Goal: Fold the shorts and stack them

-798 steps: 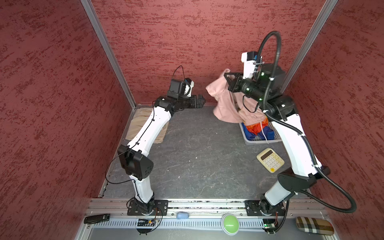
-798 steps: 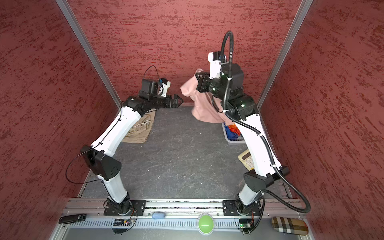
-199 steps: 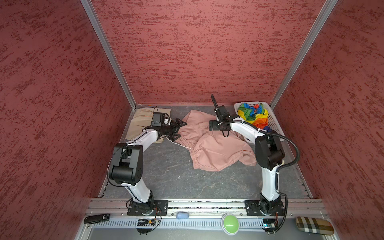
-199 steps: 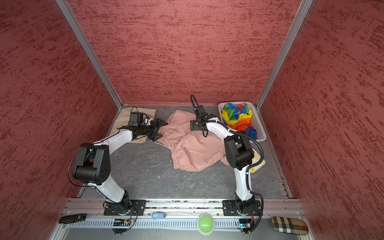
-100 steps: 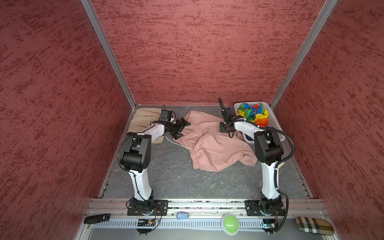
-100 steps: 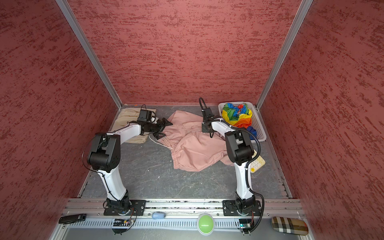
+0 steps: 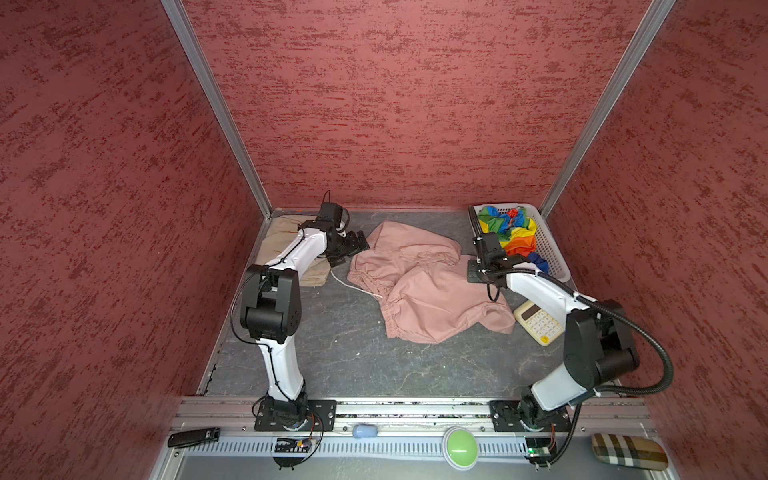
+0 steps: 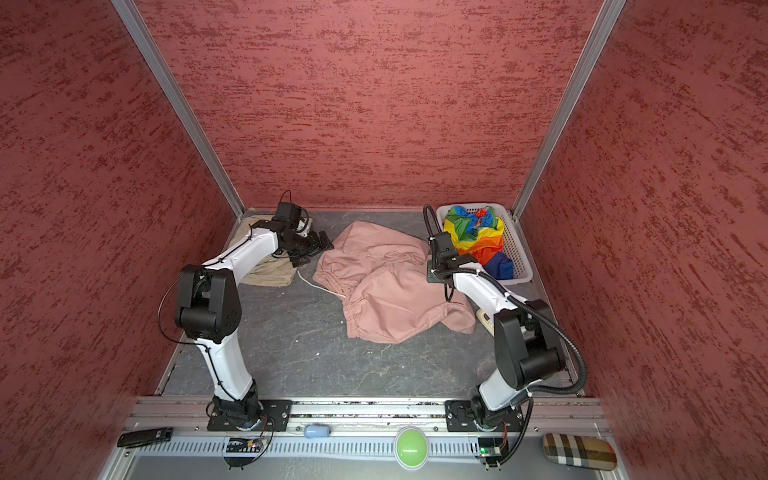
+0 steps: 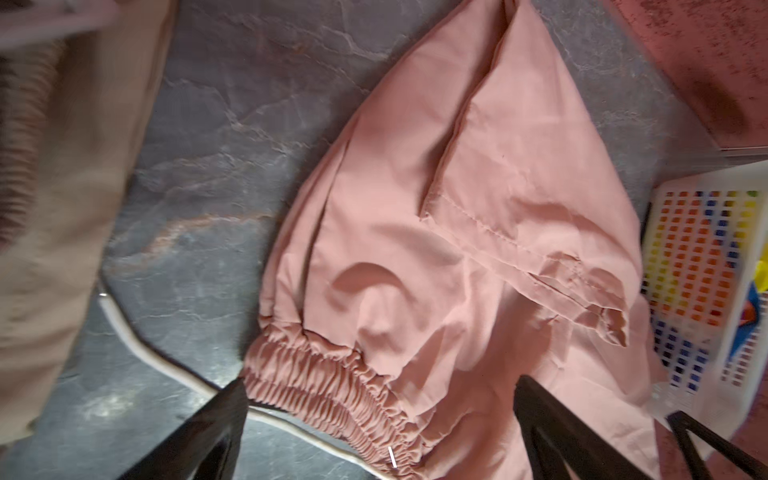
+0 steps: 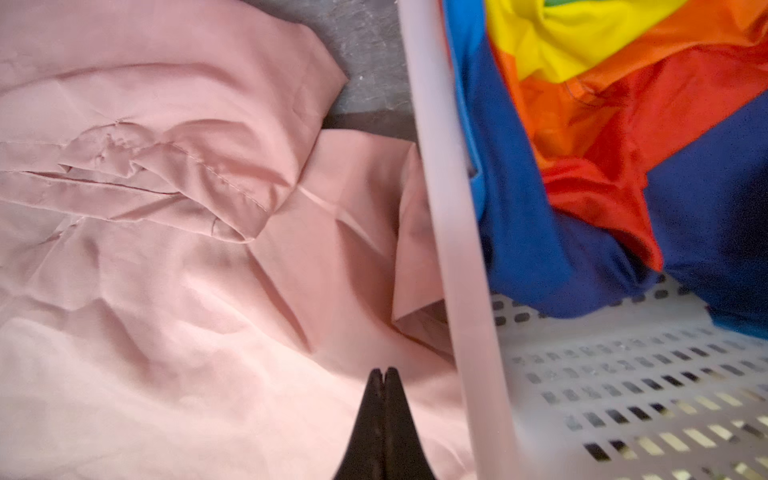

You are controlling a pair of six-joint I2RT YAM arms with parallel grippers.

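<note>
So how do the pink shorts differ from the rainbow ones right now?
The pink shorts lie spread and rumpled on the table; the rainbow shorts sit bunched in the white basket. The pink shorts are one plain colour; the rainbow shorts are striped in several bright ones. Neither is folded yet.

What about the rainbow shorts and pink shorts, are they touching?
Apart. In the right wrist view the white basket rim stands between the pink shorts and the rainbow shorts inside it.

This looks like a robot test booth in a lab. Red walls (image 7: 395, 104) box in a grey surface (image 7: 353, 353). Two white arms (image 7: 282, 365) are bolted to a metal rail (image 7: 415, 409) by a green button (image 7: 459, 448).
</note>
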